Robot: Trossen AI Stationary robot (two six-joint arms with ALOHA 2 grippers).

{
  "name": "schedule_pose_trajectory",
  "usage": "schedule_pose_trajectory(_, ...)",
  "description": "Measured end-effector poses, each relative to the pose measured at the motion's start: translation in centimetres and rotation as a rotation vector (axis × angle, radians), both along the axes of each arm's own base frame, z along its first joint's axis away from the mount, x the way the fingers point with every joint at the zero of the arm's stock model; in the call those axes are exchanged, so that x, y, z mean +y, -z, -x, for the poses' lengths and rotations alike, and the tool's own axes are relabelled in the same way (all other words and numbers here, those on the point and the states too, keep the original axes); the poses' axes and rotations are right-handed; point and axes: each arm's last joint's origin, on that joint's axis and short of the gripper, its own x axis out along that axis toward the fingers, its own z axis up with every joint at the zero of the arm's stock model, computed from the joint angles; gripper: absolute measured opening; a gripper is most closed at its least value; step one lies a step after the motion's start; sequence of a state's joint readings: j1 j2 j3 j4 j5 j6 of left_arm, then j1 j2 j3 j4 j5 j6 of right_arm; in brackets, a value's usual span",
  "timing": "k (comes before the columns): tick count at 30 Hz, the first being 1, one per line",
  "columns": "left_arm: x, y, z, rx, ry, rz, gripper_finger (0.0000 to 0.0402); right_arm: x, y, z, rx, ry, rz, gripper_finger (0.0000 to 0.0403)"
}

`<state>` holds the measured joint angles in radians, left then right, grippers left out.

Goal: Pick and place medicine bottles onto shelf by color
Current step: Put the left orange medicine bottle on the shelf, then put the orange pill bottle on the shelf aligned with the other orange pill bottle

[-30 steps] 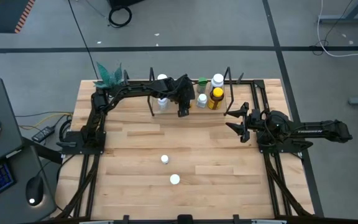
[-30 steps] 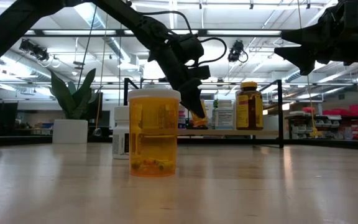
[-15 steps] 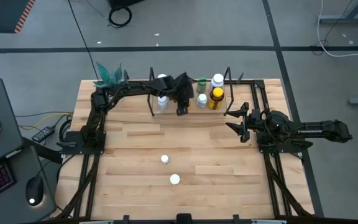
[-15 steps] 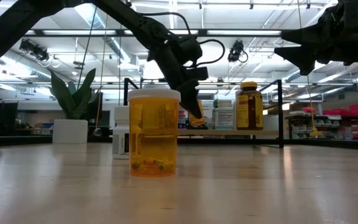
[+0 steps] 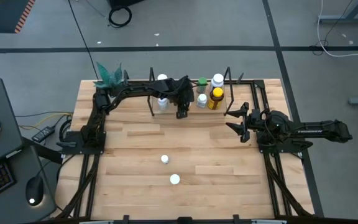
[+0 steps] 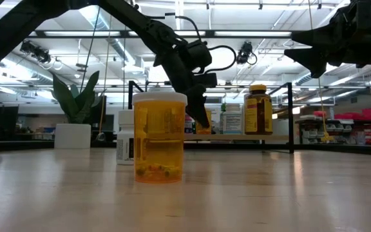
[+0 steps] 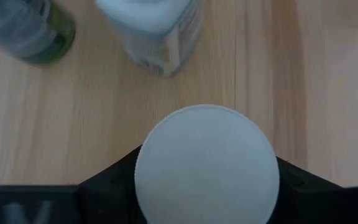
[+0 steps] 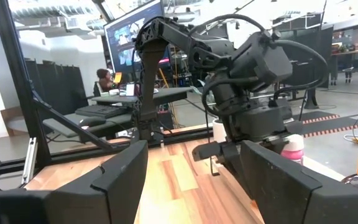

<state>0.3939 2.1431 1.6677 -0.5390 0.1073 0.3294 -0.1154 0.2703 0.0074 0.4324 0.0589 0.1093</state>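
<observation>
- Placement is the step in hand: the left gripper point(image 5: 181, 107) hangs over the shelf point(image 5: 219, 112), its fingers clamped on a white-capped bottle point(image 7: 206, 165), orange-bodied in the low view.
- Shelf neighbours stand close: a green bottle point(image 7: 33, 31) and a white bottle point(image 7: 157, 31) just beyond the held one.
- Next move, by judgement: lower it onto bare board clear of them, then release.
- Right gripper point(image 5: 236, 121) waits, jaws apart and empty, near the shelf's right end.
- Two more bottles, one white-capped point(image 5: 165, 159), one orange point(image 6: 160, 137), remain on the table.

A potted plant point(image 5: 109, 74) stands at the table's point(image 5: 135, 193) far-left corner.
</observation>
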Motion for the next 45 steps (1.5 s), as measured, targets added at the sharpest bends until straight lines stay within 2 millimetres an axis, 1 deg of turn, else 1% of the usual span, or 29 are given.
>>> schedule_pose_trajectory(5, 0.1, 0.0, 0.0, -0.002, -0.001, -0.002, 0.02, 0.0, 0.0, 0.0, 0.0, 0.0, 0.0, 0.0265)
schedule_pose_trajectory(8, 0.1, 0.1, 0.0, -0.002, 0.003, -0.005, 0.0205, 0.0, 0.0, 0.0, 0.0, 0.0, 0.0, 0.0265)
schedule_pose_trajectory(12, 0.2, 0.3, -0.1, 0.013, -0.002, -0.045, 0.0225, 0.0, 0.0, 0.0, 0.0, 0.0, 0.0, 0.0265)
schedule_pose_trajectory(20, 0.2, 0.3, -0.1, 0.012, 0.003, -0.057, 0.0276, 0.0, 0.0, 0.0, 0.0, 0.0, 0.0, 0.0265)
schedule_pose_trajectory(27, 0.2, 0.3, -0.1, 0.012, 0.013, -0.067, 0.0302, 0.0, 0.0, 0.0, 0.0, 0.0, 0.0, 0.0265)
schedule_pose_trajectory(31, 0.1, -0.1, 0.0, 0.011, 0.011, -0.073, 0.0319, 0.0, 0.0, 0.0, 0.0, 0.0, 0.0, 0.0265)
schedule_pose_trajectory(33, 0.1, -0.5, 0.2, 0.013, 0.01, -0.077, 0.0328, 0.0, 0.0, 0.0, 0.0, 0.0, 0.0, 0.0265)
schedule_pose_trajectory(38, -0.1, -2.6, 0.7, -0.025, 0.009, -0.102, 0.0345, 0.0, 0.0, 0.0, 0.0, 0.0, 0.0, 0.0265)
schedule_pose_trajectory(45, -0.7, -5.9, 1.7, -0.075, 0.008, -0.136, 0.0349, 0.0, 0.0, 0.0, 0.0, 0.0, 0.0, 0.0265)
